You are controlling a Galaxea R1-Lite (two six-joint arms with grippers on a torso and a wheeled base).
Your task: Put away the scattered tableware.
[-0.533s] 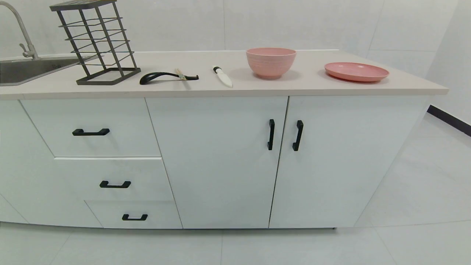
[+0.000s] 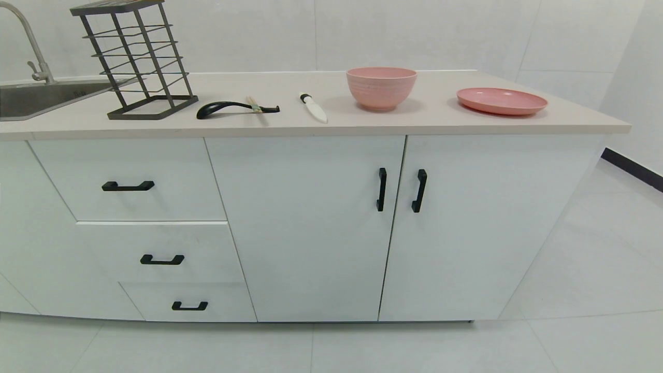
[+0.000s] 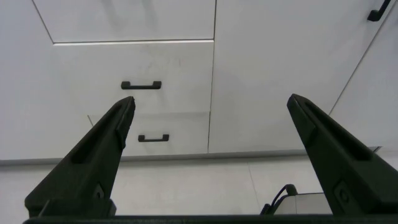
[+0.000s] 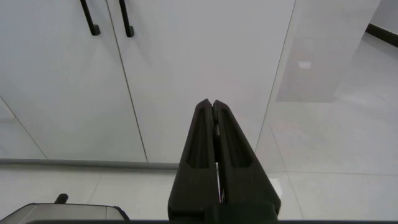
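On the beige countertop [image 2: 440,122] lie the scattered pieces. A pink bowl [image 2: 381,87] stands upright near the middle, and a pink plate [image 2: 501,100] lies flat to its right. A white knife [image 2: 313,107] with a black handle lies left of the bowl. Further left a black ladle [image 2: 228,108] rests across a pair of chopsticks [image 2: 255,105]. My left gripper [image 3: 210,106] is open, held low in front of the drawers with nothing between its fingers. My right gripper [image 4: 212,106] is shut and empty, low before the cabinet doors.
A black wire dish rack [image 2: 139,57] stands at the counter's left, beside a steel sink [image 2: 36,98] and faucet [image 2: 26,39]. Below are three drawers with black handles [image 2: 128,185] and two doors with vertical handles [image 2: 382,189]. Tiled floor lies in front.
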